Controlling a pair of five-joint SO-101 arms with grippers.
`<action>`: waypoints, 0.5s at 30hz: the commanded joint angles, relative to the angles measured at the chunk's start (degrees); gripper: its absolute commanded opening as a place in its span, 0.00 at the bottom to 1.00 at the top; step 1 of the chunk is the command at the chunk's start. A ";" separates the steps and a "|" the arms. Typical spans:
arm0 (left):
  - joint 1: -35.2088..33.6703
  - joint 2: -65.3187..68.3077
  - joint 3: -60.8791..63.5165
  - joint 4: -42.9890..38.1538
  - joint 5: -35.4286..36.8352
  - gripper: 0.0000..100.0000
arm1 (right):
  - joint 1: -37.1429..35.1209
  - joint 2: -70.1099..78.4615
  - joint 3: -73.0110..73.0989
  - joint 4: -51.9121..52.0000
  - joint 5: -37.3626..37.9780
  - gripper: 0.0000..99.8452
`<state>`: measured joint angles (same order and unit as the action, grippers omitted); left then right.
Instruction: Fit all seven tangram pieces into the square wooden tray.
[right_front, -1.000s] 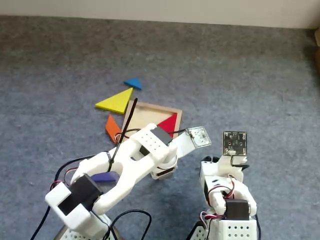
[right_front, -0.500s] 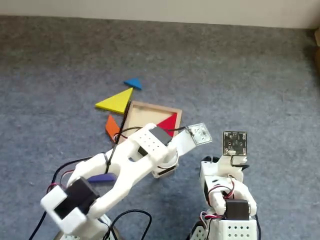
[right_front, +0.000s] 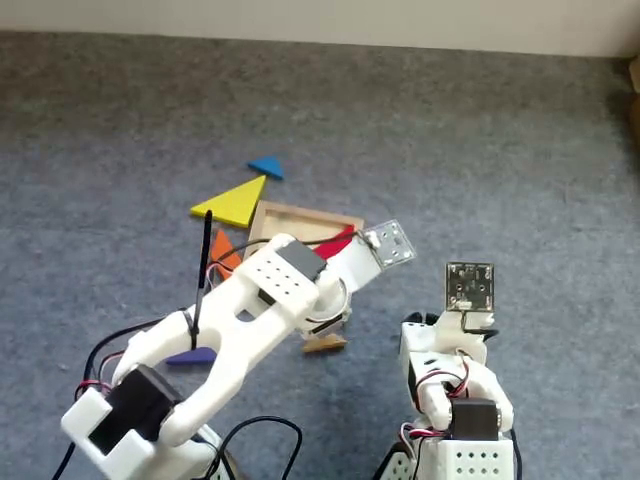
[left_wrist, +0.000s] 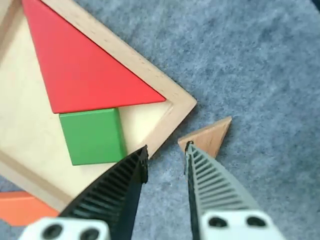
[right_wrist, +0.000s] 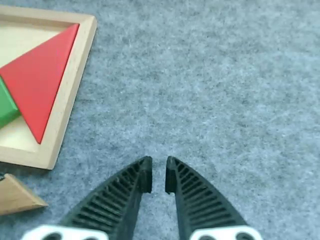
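Note:
The square wooden tray (left_wrist: 172, 107) holds a large red triangle (left_wrist: 85, 65) and a green square (left_wrist: 92, 135) side by side. A bare-wood triangle (left_wrist: 207, 137) lies on the carpet just outside the tray's corner, also seen as the wood triangle (right_front: 325, 343) in the high view. My left gripper (left_wrist: 166, 157) hovers open over the gap between tray corner and wood triangle, holding nothing. My right gripper (right_wrist: 158, 172) hangs over bare carpet beside the tray (right_wrist: 60, 130), its fingers almost together and empty.
Outside the tray lie a yellow triangle (right_front: 233, 203), a small blue triangle (right_front: 266, 167), an orange piece (right_front: 222, 250) and a purple piece (right_front: 190, 355). The left arm (right_front: 275, 290) covers much of the tray (right_front: 300, 213). Open carpet stretches to the right.
The left arm has swung toward the far side over the tray, uncovering the wood triangle on the carpet by the tray's near corner. The right arm has stayed still.

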<state>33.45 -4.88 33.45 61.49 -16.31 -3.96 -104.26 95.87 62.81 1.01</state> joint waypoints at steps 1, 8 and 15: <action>1.63 -2.15 -1.89 2.99 0.53 0.20 | 0.75 -0.75 5.23 -0.04 0.62 0.07; 2.68 -1.54 -1.71 3.52 6.68 0.28 | 0.75 -0.75 5.23 -0.04 0.62 0.07; 2.42 8.57 -4.53 2.20 6.77 0.28 | 0.75 -0.75 5.23 -0.04 0.62 0.07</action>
<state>34.59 -0.40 33.10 64.48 -10.07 -3.96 -104.26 95.87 62.81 1.01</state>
